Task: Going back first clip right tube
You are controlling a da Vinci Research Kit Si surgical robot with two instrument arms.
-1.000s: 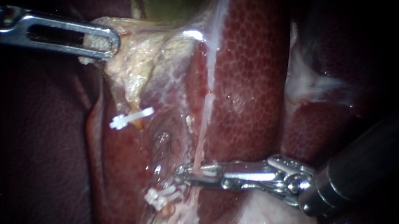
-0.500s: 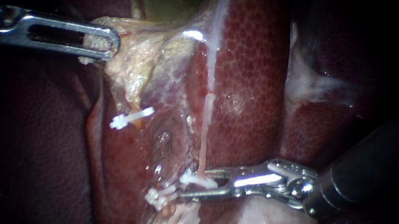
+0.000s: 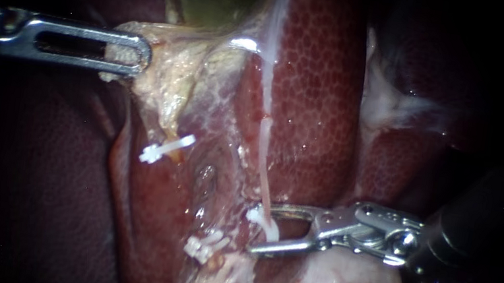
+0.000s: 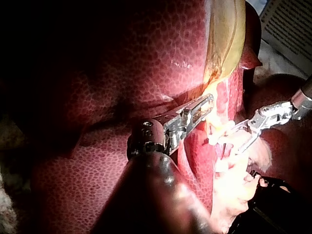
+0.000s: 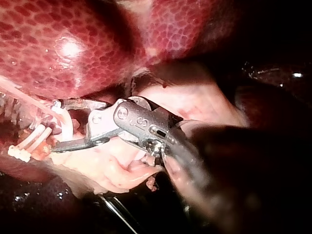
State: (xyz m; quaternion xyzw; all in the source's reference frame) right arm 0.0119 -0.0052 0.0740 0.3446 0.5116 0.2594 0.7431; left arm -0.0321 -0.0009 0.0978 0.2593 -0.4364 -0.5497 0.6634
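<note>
Endoscope view: wet mottled liver (image 3: 322, 72); white clip (image 3: 262, 222)

Bright centre, dark edges, glare on liver (image 3: 322, 72) and right instrument (image 3: 261, 228), shadowed left

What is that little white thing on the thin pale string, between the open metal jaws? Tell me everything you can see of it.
It is a small white clip, plastic by its look, shut across the thin pale tube near the tube's lower end and lying tilted. It sits in the gap between the open jaws of my right instrument. The mottled red liver lies behind it. I cannot tell whether either jaw touches it.
</note>
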